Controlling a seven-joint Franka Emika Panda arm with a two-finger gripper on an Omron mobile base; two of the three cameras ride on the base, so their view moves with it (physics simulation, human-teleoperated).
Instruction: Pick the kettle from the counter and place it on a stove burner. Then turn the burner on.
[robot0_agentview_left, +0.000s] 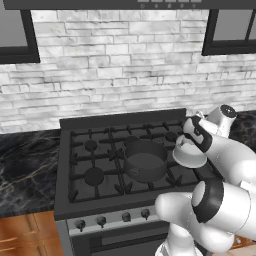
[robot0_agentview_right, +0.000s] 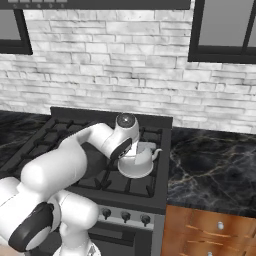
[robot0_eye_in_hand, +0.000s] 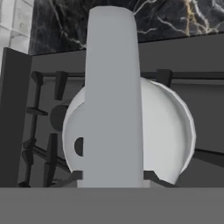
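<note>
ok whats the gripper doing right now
gripper: shut on the kettle's flat handle, with the kettle over the right side of the stove, above the grates.

Silvery-white kettle (robot0_agentview_right: 136, 162) sits upright over the stove burner (robot0_eye_in_hand: 59, 117) grates, near the black counter (robot0_agentview_right: 215, 160).

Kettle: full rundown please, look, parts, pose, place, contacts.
The kettle is squat, rounded, silvery-white and looks like metal, with a small spout pointing toward the counter and a flat pale handle across its top. It sits level at the stove's right side over the grate, beside the dark grey pot. The tool is at its handle, apparently gripping it. Whether its base touches the grate can't be told.
</note>
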